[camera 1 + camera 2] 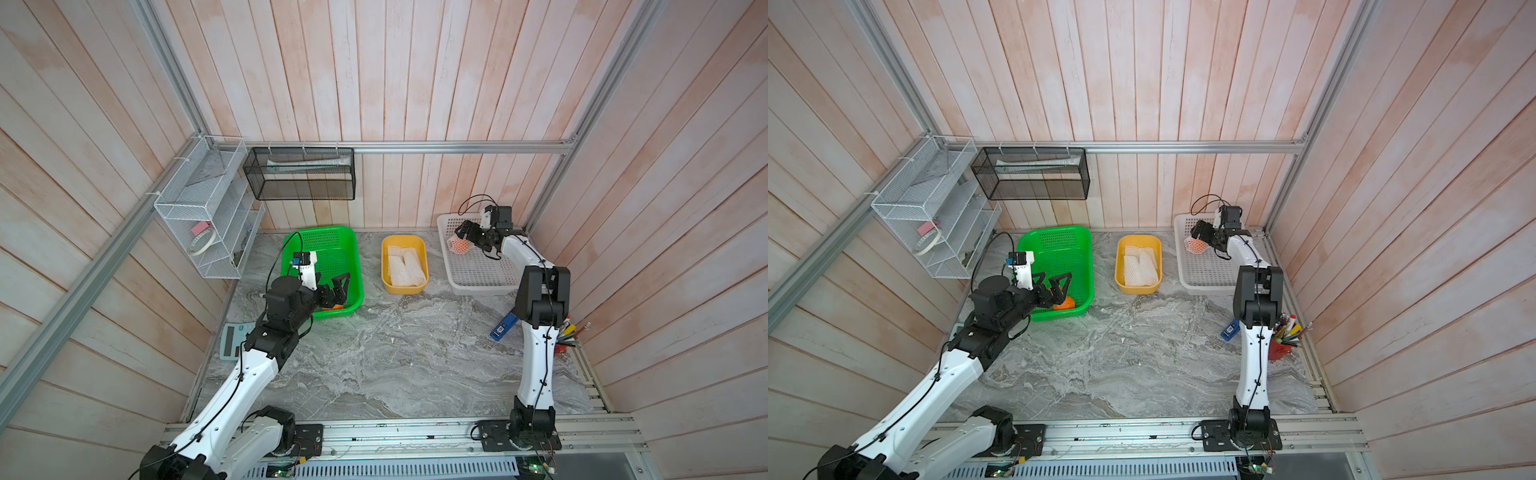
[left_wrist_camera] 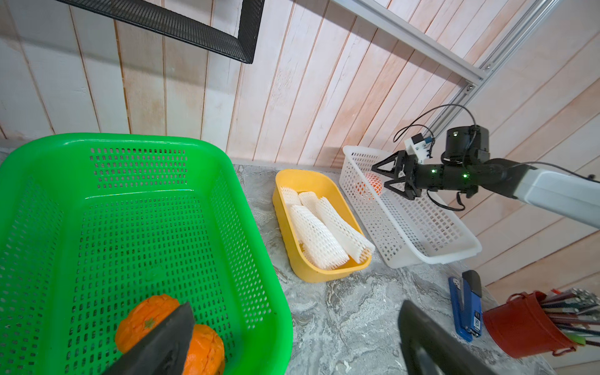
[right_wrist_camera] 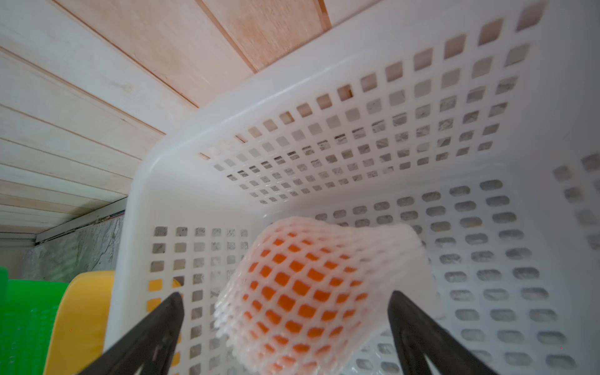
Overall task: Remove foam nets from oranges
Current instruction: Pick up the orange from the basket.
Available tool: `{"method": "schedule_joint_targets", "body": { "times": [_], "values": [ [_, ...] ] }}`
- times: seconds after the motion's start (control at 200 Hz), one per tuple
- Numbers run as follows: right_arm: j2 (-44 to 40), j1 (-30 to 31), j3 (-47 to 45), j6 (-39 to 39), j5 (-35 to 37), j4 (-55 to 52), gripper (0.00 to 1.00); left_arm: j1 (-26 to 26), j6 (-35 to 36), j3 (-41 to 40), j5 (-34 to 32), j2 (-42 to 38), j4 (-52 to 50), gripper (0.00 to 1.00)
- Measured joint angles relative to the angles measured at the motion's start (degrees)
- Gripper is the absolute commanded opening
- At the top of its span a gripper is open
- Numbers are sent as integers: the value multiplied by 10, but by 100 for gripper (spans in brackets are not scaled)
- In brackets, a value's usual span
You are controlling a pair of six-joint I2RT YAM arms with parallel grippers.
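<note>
I am working over the grey marbled tabletop (image 1: 374,353), reaching my right arm out long to the white perforated plastic basket (image 1: 478,274) at two o'clock, since the last wrapped fruit is lying there. My right gripper (image 3: 285,324) is spread wide, straddling the netted orange (image 3: 302,292) without pinching it. My left arm is reaching high over the green perforated plastic basket (image 2: 146,211) at ten o'clock, its gripper (image 1: 1057,286) hanging slack and empty above two bare oranges (image 2: 146,318). Three shed white foam nets (image 2: 321,230) are lying in the yellow plastic tub (image 1: 405,286) at twelve.
</note>
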Motion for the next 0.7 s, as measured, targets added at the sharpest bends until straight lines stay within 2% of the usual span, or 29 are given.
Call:
{"method": "schedule_joint_targets", "body": {
  "times": [0.32,0.5,0.7],
  "values": [
    [69,0,110,0,7,-54,98,-10,-2,-21,-2,-36,-20,100],
    [72,2,114,-9,10,-71,95,-10,-2,-24,-6,-41,-27,100],
    [72,10,113,-40,41,-92,87,-10,-2,-25,-10,-41,-28,100]
  ]
}}
